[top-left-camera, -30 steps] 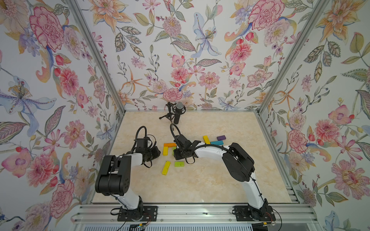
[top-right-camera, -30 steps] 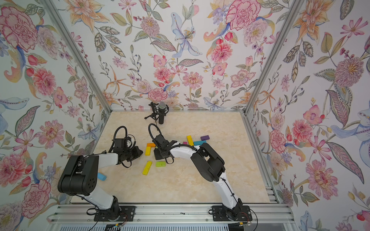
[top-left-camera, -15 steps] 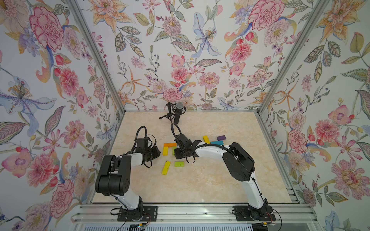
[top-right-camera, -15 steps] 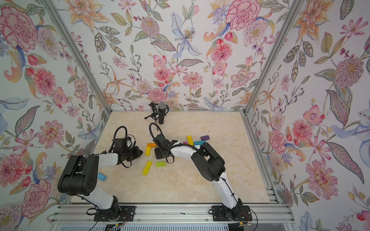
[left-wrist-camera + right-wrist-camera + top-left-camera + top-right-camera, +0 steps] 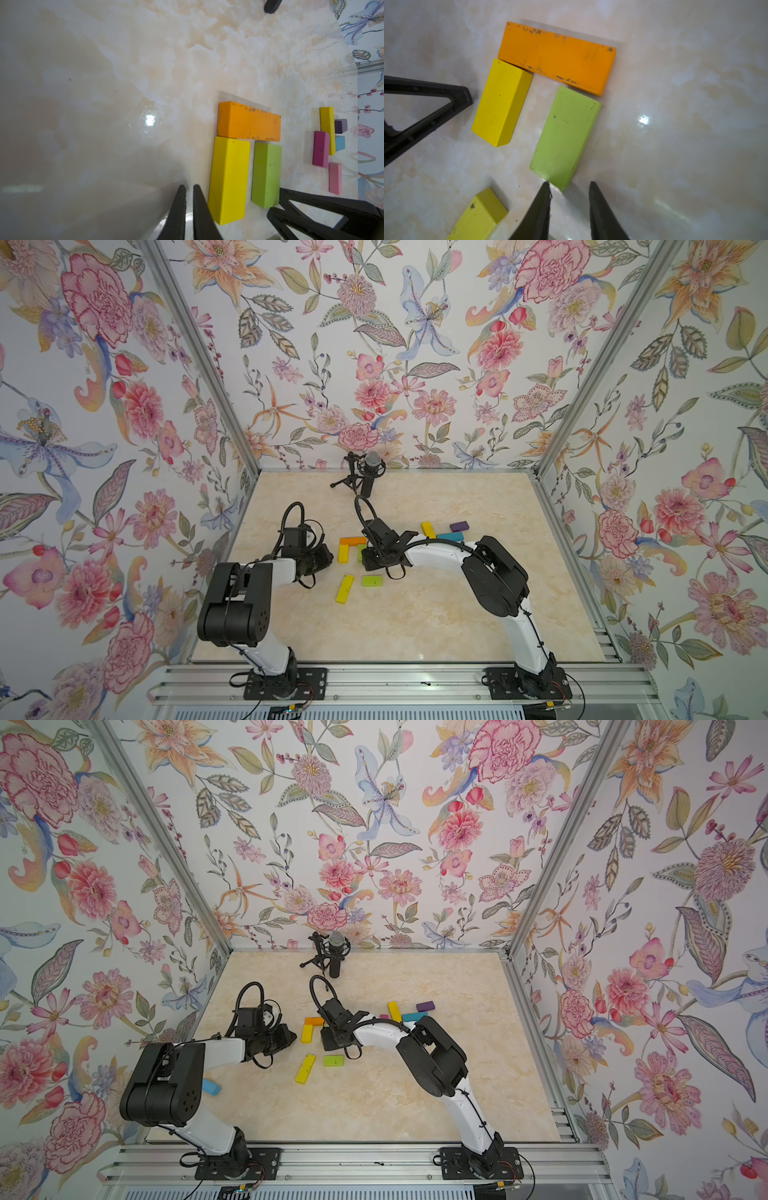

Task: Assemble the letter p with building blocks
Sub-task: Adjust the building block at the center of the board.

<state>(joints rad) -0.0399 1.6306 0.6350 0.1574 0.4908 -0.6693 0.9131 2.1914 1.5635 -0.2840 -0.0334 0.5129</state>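
Right fingers, apart and empty, tips at the lime green brick's near end, likely squaring it under the orange brick as the P's bowl; left fingers, together, empty, beside the yellow brick, the stem; all flat on the worktop.

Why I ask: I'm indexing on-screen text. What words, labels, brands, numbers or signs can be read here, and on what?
No readable text in any view.
orange block: only dark scuff marks, no letters.
yellow block and lime green block: plain faces.
microphone: any marking is too small to tell.
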